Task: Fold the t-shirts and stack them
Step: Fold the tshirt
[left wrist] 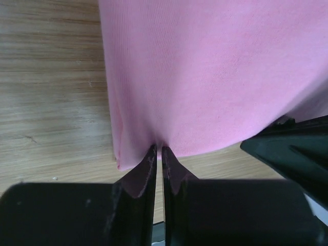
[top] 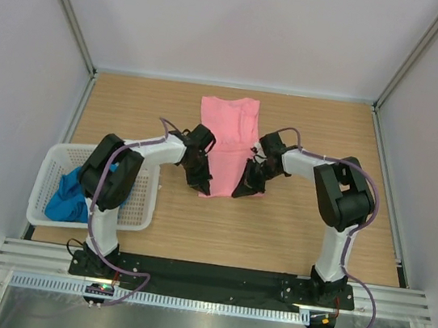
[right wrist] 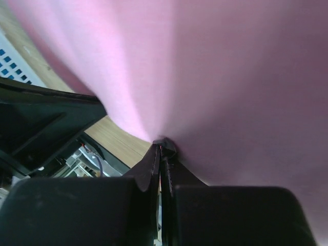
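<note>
At frame centre on the tabletop [top: 291, 231] lies the pink shirt [top: 227, 133], long and narrow. Lower left, the basket [top: 142, 202] holds the crumpled blue shirt [top: 67, 201]. Left tool [top: 202, 188] and right tool [top: 241, 192] each pinch the pink shirt's near hem.

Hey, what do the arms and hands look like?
The left arm and right arm have white links and bulky black joints, with a greyish-purple cable looping along each. The left hand and right hand are black with thin tapered fingers.
</note>
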